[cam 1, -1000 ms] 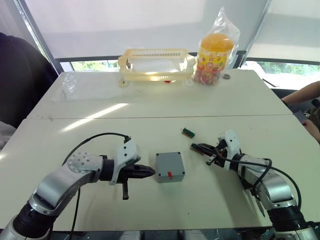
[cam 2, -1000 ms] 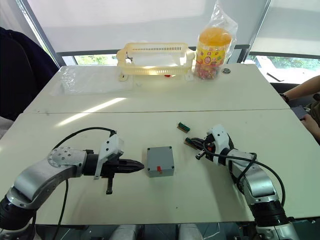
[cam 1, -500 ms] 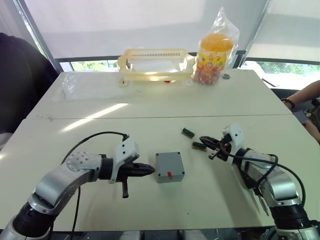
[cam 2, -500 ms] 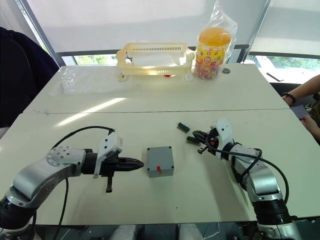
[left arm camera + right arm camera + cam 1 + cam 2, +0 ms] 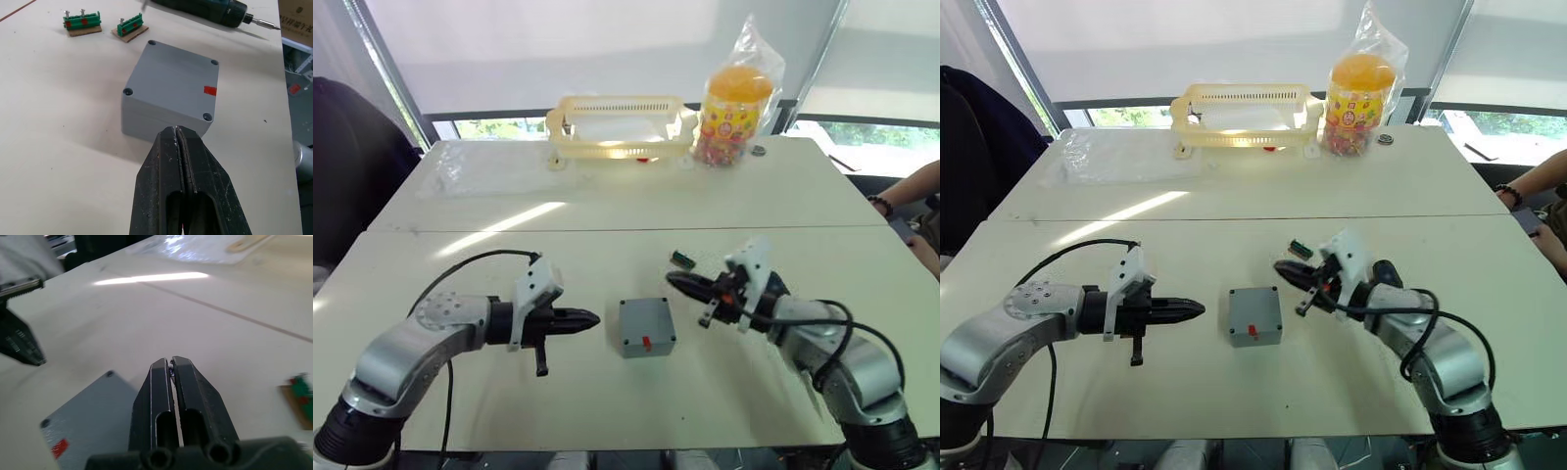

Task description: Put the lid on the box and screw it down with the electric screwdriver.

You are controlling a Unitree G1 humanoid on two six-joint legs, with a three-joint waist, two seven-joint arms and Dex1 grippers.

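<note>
Box: (image 5: 645, 335) a grey, square moulded plastic block with rounded edges, on the table between the two grippers and touched by neither.
Lid: (image 5: 171, 73) seated flat on the box, smooth and matte, with a round screw recess in each corner and a small red mark near one edge.
Screwdriver: (image 5: 215, 10) a dark round body tapering to a thin metal bit, seen beyond the box in the left wrist view. I cannot tell what holds it.
Left gripper: (image 5: 594, 318) black ribbed fingers pressed together, empty, tips aimed at the box's side and just short of it.
Right gripper: (image 5: 672, 281) fingers also closed on nothing, near the box's far corner.
Blocks: (image 5: 81, 22) two green ridged pieces on brown bases, beyond the box.
Table: (image 5: 607, 245) cream, matte, with a seam across it.
</note>
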